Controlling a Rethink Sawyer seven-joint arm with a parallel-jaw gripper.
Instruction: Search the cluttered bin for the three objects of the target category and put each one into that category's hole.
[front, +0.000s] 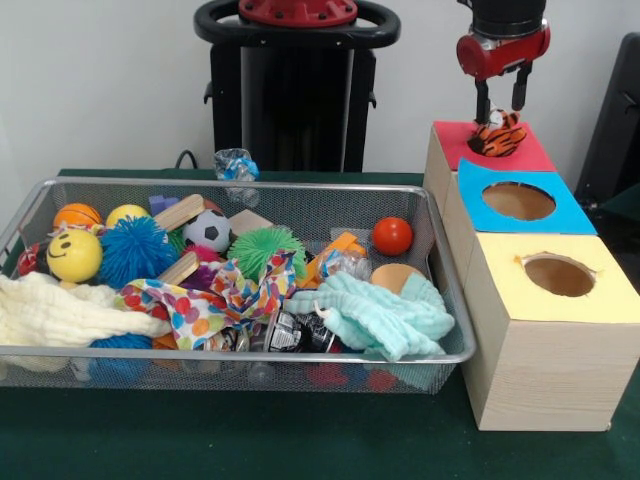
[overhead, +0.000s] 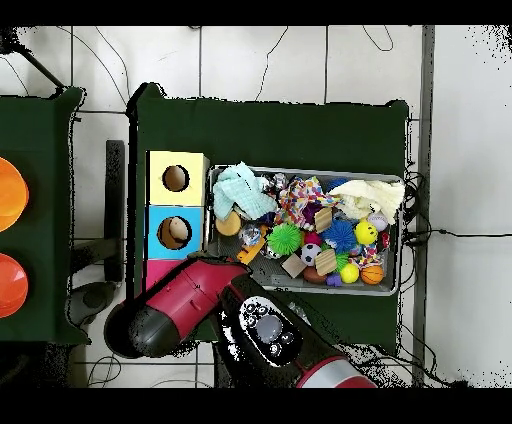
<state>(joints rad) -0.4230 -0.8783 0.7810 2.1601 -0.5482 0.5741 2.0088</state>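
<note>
My gripper hangs over the red-ringed hole at the far end of the pale wood box. Its two fingers are spread. The orange tiger-striped plush lies on that hole, right under the fingertips and apart from them as far as I can see. The wire mesh bin stands beside the box, full of clutter. A tan round thing lies by the teal cloth; I cannot tell what it is. In the overhead view my arm covers the gripper and most of the red card. The bin shows there too.
The blue-ringed hole and yellow-ringed hole lie nearer the camera on the same box. The bin holds a smiley ball, a blue spiky ball, a green spiky ball, a soccer ball, a red ball and cloths.
</note>
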